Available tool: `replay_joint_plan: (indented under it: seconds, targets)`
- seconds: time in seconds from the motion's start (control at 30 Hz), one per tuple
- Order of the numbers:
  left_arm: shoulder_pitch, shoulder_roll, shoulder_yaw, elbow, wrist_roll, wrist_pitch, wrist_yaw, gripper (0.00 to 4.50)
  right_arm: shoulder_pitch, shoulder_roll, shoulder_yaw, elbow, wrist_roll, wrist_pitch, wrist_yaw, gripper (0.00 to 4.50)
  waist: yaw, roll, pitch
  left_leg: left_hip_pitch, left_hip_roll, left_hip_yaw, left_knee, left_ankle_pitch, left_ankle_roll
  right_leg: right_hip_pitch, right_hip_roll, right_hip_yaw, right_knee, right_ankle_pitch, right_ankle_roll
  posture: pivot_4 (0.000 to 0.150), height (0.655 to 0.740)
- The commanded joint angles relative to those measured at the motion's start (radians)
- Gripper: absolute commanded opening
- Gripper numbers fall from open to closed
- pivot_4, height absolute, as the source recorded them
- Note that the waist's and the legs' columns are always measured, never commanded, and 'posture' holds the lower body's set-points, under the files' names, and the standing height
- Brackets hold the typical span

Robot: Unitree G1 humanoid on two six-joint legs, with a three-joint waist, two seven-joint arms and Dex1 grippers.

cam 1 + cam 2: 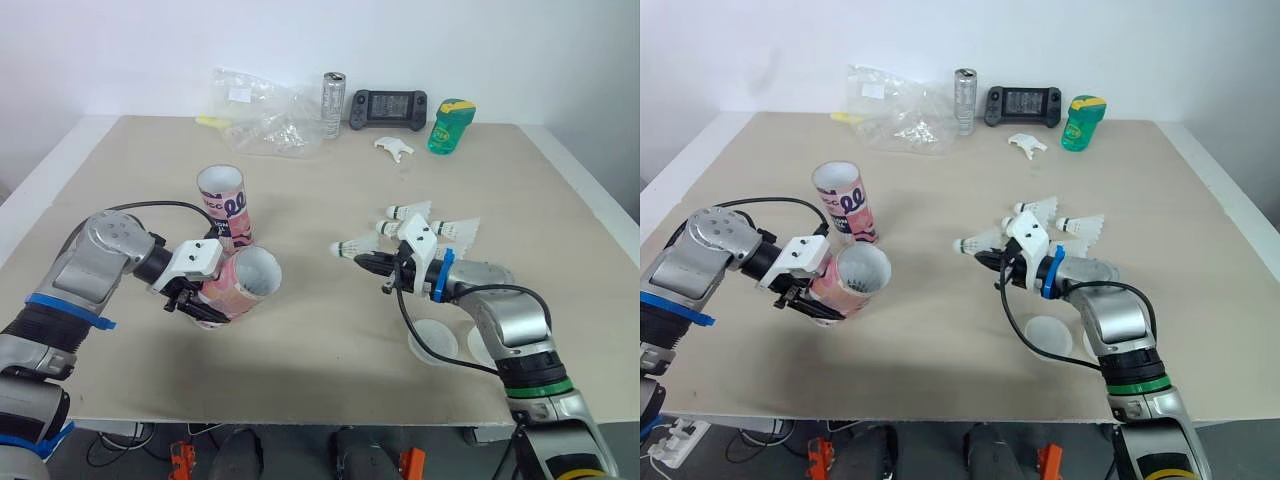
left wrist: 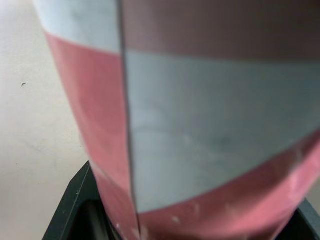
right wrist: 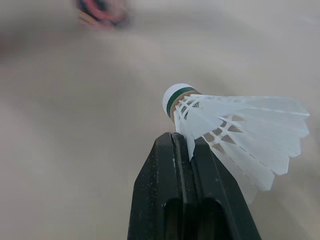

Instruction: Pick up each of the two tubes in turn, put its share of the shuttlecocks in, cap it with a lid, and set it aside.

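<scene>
You had the left tool point(image 1: 192, 297) clamped on the pink-and-white tube point(image 1: 243, 281), its black fingers point(image 2: 70, 210) pressed against the tube's smooth cardboard wall. The tube was tipped over, and its round open mouth faced across the surface point(image 1: 320, 190) toward your right arm. From the left wrist, the tube wall sat so close that its lettering could not be read.

Your right tool point(image 3: 176, 145) had its two fingers pinched nearly together on the white feathered skirt of a shuttlecock point(image 3: 235, 132). The shuttlecock's rounded cork tip with its green band pointed toward the tilted tube, well apart from it.

The second tube point(image 1: 224, 203) stood upright just behind the held one, mouth up and printed with pink lettering. More shuttlecocks point(image 1: 432, 222) lay in a loose cluster just behind your right wrist. A thin translucent lid point(image 1: 432, 340) lay flat beside your right forearm, and another lid point(image 1: 482, 347) was partly hidden by that arm.

Along the far edge of the matte beige surface you had a crumpled clear plastic bag point(image 1: 262, 115), a slim metal can point(image 1: 333, 104), a dark handheld game console point(image 1: 388, 107), a green bottle point(image 1: 450, 127) and a small white piece point(image 1: 394, 148) whose shape was hard to make out.
</scene>
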Motion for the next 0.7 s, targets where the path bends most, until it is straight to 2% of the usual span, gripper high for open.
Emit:
replay_joint_plan:
  seconds: [0.03, 0.2, 0.33, 0.63, 0.7]
  targets:
    - [0.017, -0.011, -0.028, 0.0, 0.017, 0.008, -0.001, 2.46, -0.046, -0.067, 0.018, -0.199, 0.084, -0.035, 0.148, 0.06, 0.0, 0.0, 0.0, 0.0, 0.0, 0.0, 0.0, 0.0, 0.0, 0.0, 0.0, 0.0, 0.0, 0.0, 0.0, 0.15, 0.7236]
    - [0.007, -0.014, -0.038, 0.015, 0.018, -0.003, -0.001, 2.46, -0.167, -0.111, 0.079, -0.236, 0.062, -0.069, 0.226, 0.06, 0.0, 0.0, 0.0, 0.001, 0.0, 0.0, 0.0, 0.0, 0.0, 0.0, 0.0, 0.0, 0.0, 0.0, -0.001, 0.15, 0.7236]
    - [-0.005, -0.016, -0.046, 0.026, 0.02, -0.008, -0.001, 2.46, -0.272, -0.095, 0.149, -0.175, 0.0, -0.129, 0.251, 0.06, 0.001, 0.0, 0.0, 0.001, 0.0, 0.0, 0.001, 0.0, 0.0, 0.0, 0.0, 0.0, 0.0, 0.001, -0.002, 0.15, 0.7236]
    - [-0.008, -0.009, -0.054, 0.02, 0.013, -0.004, -0.001, 2.46, -0.399, -0.022, 0.311, -0.083, -0.088, -0.203, 0.345, 0.06, 0.003, 0.001, 0.0, 0.001, 0.0, 0.001, 0.001, 0.0, 0.0, 0.0, -0.001, -0.001, 0.0, 0.001, -0.002, 0.15, 0.7236]
    - [-0.009, -0.007, -0.051, 0.014, 0.01, 0.004, -0.001, 2.46, -0.414, -0.02, 0.328, -0.069, -0.081, -0.217, 0.393, 0.79, 0.005, 0.001, 0.0, 0.0, 0.0, 0.001, 0.001, 0.0, 0.0, 0.0, -0.001, -0.001, 0.0, 0.001, -0.002, 0.15, 0.7236]
